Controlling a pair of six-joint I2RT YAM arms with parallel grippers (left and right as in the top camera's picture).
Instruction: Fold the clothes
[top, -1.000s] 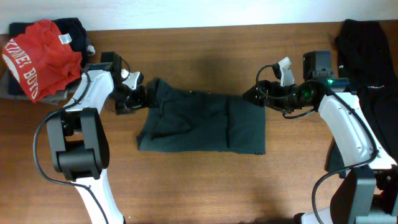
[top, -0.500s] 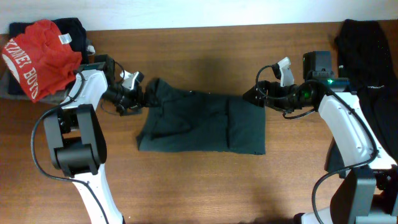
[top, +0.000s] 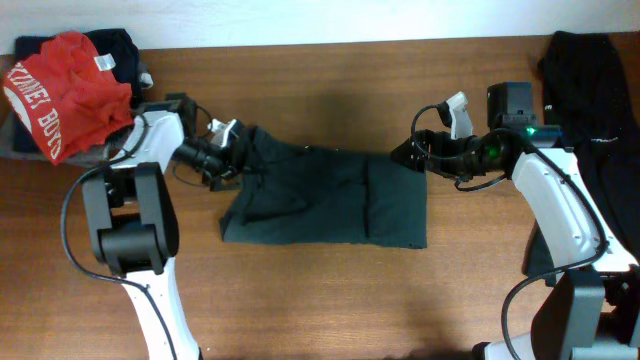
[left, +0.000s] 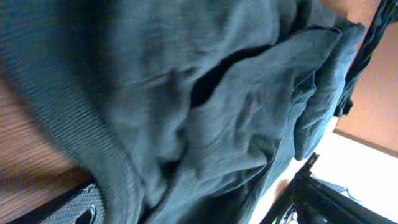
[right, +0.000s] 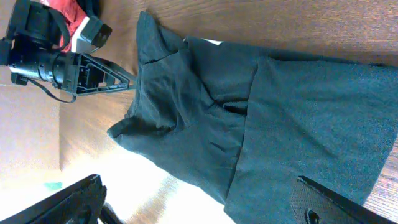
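Observation:
A dark grey-green T-shirt (top: 325, 200) of the clothes lies partly folded in the middle of the table, its right third doubled over. My left gripper (top: 232, 158) is at the shirt's bunched upper left corner, jaws wide, and rumpled cloth (left: 205, 106) fills the space between its fingers (left: 81, 208). My right gripper (top: 405, 155) hovers open at the upper right corner. In the right wrist view the shirt (right: 261, 118) spreads below that gripper (right: 205, 205), with one finger (right: 336, 199) over the folded part.
A heap with a red lettered shirt (top: 65, 90) on dark garments sits at the back left corner. Black clothes (top: 590, 80) lie piled along the right edge. The wooden table (top: 320, 300) shows bare in front of the shirt.
My left gripper has slid right, from beside the shirt's upper left corner onto the bunched cloth, and its wrist has turned. The right arm and the shirt's shape are unchanged.

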